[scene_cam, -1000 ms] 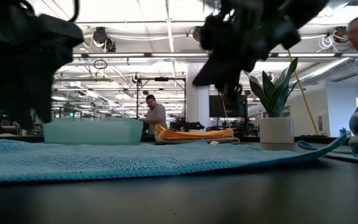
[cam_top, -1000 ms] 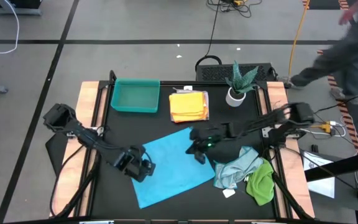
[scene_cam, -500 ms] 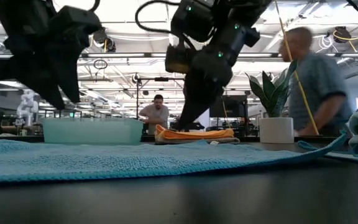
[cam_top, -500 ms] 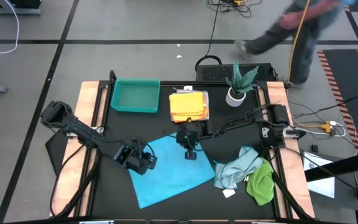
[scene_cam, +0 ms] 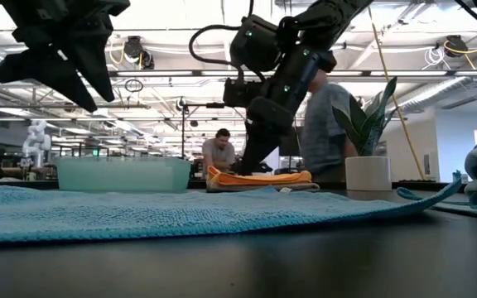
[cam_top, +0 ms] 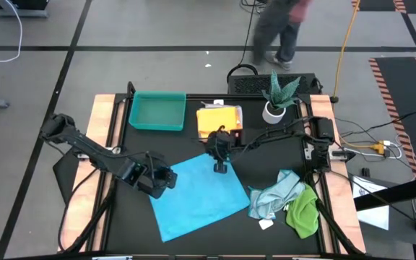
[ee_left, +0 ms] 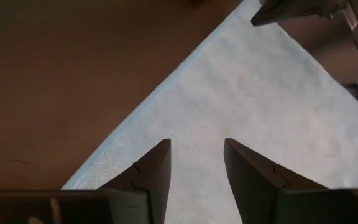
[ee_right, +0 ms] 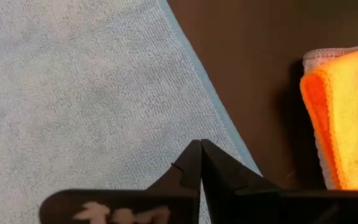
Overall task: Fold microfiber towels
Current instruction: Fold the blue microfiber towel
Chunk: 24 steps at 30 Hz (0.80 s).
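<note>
Centrally on the desk (cam_top: 121, 217), the bright blue towel (cam_top: 201, 193) lies spread flat, its edges clear on all sides. Yellow towel (cam_top: 219, 123) sits folded behind it; pale blue towel (cam_top: 274, 193) and green towel (cam_top: 302, 211) are heaped rightward. Left pincer (cam_top: 166, 179), half open and empty, hovers at the left edge; right pincer (cam_top: 221, 167), closed and empty, over the far corner.

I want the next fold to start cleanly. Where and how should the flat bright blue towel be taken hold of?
Probably at its far corner, which lies flat and free. The right gripper, shut, hangs just over it; opening and coming straight down would pinch it. The left gripper, open, sits above the left edge.
</note>
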Available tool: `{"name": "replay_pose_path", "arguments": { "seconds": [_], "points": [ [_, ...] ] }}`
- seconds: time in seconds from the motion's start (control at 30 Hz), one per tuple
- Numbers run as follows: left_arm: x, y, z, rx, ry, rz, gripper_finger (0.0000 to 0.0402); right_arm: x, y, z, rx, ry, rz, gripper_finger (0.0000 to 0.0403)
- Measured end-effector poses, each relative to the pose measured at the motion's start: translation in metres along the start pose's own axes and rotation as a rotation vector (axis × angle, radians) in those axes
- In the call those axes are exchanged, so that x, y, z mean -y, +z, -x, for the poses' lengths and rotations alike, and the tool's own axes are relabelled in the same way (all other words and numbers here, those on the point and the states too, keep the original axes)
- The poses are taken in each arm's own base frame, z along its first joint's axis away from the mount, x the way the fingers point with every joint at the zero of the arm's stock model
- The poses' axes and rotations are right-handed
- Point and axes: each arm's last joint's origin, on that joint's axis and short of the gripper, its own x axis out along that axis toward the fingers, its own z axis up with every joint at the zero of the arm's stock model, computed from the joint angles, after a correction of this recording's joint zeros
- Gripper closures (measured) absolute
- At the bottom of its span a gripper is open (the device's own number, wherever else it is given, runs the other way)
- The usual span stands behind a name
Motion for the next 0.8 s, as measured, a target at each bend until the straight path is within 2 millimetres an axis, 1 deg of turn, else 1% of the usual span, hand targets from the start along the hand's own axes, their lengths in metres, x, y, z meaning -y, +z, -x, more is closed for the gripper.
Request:
{"name": "replay_pose_path", "arguments": {
  "seconds": [0.1,0.2,0.27,0.53,0.67,0.8],
  "points": [
    [-0.001,0.001,0.0,0.014,0.011,-0.007,0.0252,-0.007,-0.008,-0.004,-0.013,0.008,0.016,0.0403],
    [-0.002,0.002,-0.001,0.021,0.018,-0.003,0.0252,-0.01,-0.022,-0.01,-0.049,0.016,0.034,0.0403],
    [-0.002,0.003,-0.001,0.023,0.021,-0.003,0.0252,-0.007,-0.028,-0.013,-0.06,0.012,0.027,0.0403],
    [-0.002,0.003,-0.001,0.022,0.019,0.005,0.0252,0.01,-0.042,-0.016,-0.091,-0.007,0.0,0.0403],
    [-0.002,0.002,-0.001,0.006,0.016,0.006,0.0252,0.014,-0.057,-0.016,-0.202,-0.014,-0.031,0.0403],
    [-0.002,0.002,-0.001,0.0,0.015,0.007,0.0252,0.012,-0.072,-0.009,-0.286,-0.019,-0.074,0.0403]
  ]
}}
